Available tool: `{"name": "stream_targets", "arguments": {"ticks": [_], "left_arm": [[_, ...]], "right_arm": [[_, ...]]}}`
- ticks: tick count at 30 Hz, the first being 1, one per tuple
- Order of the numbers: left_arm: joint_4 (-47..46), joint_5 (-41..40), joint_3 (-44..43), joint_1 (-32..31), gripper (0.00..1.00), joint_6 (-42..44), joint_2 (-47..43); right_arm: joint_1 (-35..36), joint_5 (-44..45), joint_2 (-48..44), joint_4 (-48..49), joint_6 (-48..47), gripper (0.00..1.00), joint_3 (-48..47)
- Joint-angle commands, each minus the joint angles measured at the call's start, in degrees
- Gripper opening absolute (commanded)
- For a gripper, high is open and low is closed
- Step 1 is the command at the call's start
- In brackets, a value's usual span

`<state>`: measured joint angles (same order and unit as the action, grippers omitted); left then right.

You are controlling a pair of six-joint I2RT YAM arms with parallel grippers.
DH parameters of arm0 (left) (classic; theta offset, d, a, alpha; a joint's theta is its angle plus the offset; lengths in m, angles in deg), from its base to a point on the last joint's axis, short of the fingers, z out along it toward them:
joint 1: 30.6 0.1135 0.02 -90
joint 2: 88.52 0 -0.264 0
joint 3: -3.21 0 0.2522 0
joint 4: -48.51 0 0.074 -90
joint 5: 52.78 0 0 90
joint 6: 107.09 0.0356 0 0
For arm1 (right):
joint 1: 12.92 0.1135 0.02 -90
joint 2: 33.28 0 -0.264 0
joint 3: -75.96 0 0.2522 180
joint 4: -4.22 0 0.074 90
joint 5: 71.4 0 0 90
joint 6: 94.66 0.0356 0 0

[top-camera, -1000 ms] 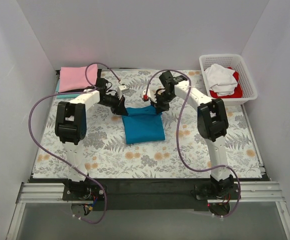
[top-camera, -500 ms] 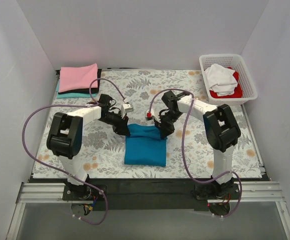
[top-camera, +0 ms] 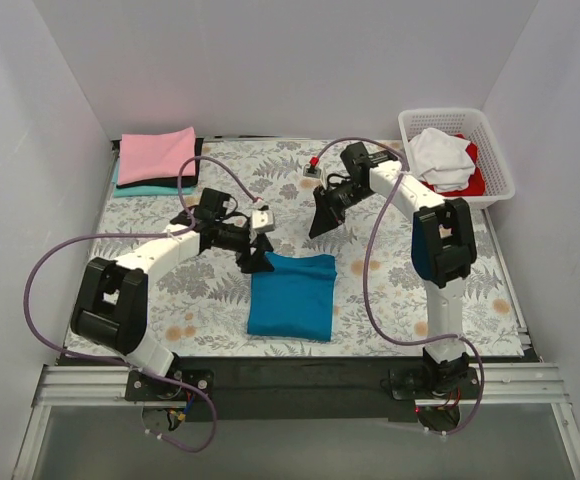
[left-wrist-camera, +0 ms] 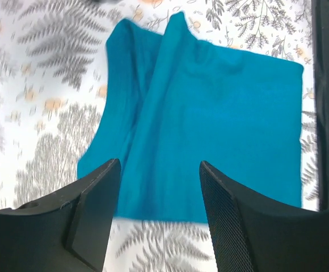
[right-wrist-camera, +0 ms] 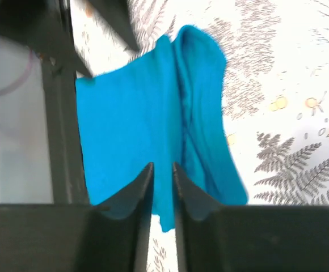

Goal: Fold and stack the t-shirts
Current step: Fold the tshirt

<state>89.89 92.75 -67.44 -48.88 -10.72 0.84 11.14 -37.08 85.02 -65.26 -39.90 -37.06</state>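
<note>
A deep teal-blue t-shirt [top-camera: 291,296] lies folded into a rectangle on the floral cloth, nearer the front. In the left wrist view the teal-blue t-shirt [left-wrist-camera: 210,113] shows a loose ridge along its left side. My left gripper [top-camera: 255,262] hovers at its far left corner, open with nothing between the fingers [left-wrist-camera: 99,198]. My right gripper [top-camera: 321,223] hangs above the cloth, behind the shirt's far right corner. Its jaws [right-wrist-camera: 162,170] stand a narrow gap apart, empty, with the teal-blue t-shirt [right-wrist-camera: 130,136] below.
A folded pink t-shirt [top-camera: 156,154] tops a stack with black and aqua layers at the back left. A white lattice basket [top-camera: 497,157] at the back right holds a white t-shirt [top-camera: 440,156] and a red one [top-camera: 473,182]. Purple cables loop off both arms.
Both grippers pulled the teal-blue shirt toward the front, then let go, and the left one opened. The right gripper has lifted back toward the far side; the left has drawn off to the shirt's corner.
</note>
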Motion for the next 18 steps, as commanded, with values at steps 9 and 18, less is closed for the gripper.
{"name": "stream_targets", "arguments": {"ticks": [9, 18], "left_arm": [[-16.9, -5.8, -1.7, -9.4, 0.53, 0.3, 9.4], [-15.1, -5.3, -2.1, -11.1, 0.37, 2.9, 13.0]], "right_arm": [[0.8, -7.6, 13.7, 4.0, 17.1, 0.10, -7.6], [3.4, -6.6, 16.2, 6.0, 17.6, 0.08, -7.0]]}}
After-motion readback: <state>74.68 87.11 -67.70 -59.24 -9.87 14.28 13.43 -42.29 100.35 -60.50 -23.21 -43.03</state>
